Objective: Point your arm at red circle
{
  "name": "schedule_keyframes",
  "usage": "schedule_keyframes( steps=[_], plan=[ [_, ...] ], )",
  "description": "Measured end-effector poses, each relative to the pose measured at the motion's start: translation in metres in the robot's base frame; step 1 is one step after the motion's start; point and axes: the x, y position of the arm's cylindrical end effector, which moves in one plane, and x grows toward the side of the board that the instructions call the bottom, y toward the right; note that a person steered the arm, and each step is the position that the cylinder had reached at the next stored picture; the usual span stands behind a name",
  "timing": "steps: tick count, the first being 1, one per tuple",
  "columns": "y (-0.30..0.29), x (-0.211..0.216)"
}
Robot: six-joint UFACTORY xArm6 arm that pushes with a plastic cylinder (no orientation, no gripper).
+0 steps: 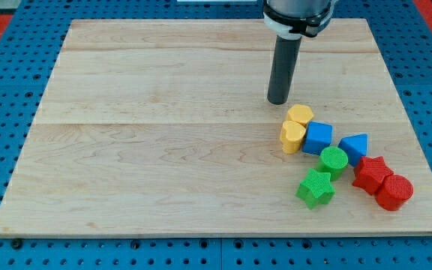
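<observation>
Pale wooden boards make up the table, which lies on a blue perforated surface. All the blocks sit in one cluster at the right, toward the near edge.

The red circle is the rightmost and nearest-right block of the cluster, close to the table's right edge. It touches a red star just to its left and slightly farther back. A blue triangle sits just beyond the red star. A green circle stands left of the star, and a green star lies just nearer than the green circle and a little to its left. A blue cube sits beyond the green circle, pressed against a yellow heart on its left. Another yellow block, its shape unclear, rests just beyond the heart.

The arm ends in a dark rod with no jaws, so nothing there can be apart or together. My tip rests on the table just beyond and slightly left of the far yellow block. It is well apart from the red circle, with the whole cluster lying between them.
</observation>
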Motion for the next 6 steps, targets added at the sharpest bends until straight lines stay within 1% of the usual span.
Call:
schedule_keyframes(
  steps=[2,3,4,5,6],
  plan=[
    [0.011,-0.004],
    [0.107,-0.032],
    [0.218,0.043],
    [0.250,0.136],
    [0.235,0.181]
  ],
)
